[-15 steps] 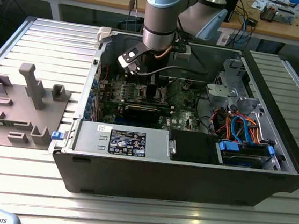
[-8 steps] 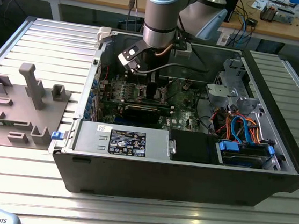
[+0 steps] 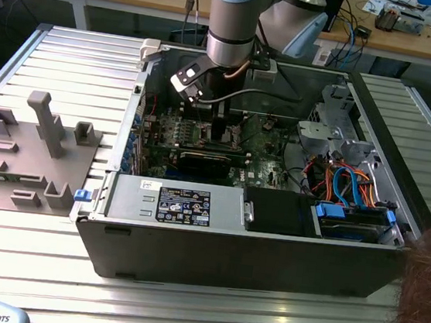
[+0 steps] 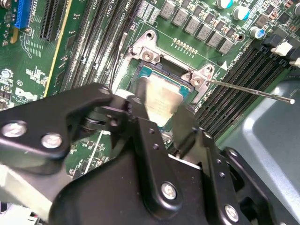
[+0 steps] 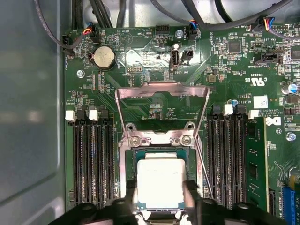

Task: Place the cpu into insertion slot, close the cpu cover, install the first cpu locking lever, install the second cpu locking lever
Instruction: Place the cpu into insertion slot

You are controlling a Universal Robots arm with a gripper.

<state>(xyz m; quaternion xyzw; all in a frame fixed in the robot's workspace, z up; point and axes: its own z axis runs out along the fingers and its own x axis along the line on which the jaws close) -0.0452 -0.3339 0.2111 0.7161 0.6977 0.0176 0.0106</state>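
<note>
The hand (image 5: 161, 194) is closing on two opposite edges of the cpu (image 5: 161, 178), and the chip sits level over the insertion slot (image 5: 157, 152) directly beneath. Beyond the hand, the cpu cover (image 5: 161, 88) stands swung open, leaving the slot free.

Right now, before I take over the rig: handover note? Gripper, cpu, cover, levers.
Gripper: fingers closing on the cpu, one on either side.
The cpu sits in line with the insertion slot on the motherboard; I cannot tell whether it is fully seated.
The cpu cover is flipped open, clear of the slot.
Locking lever: one thin rod sticks out free, not latched.
Done: cpu is at the slot.
Left: cover not yet closed, neither lever installed.
</note>
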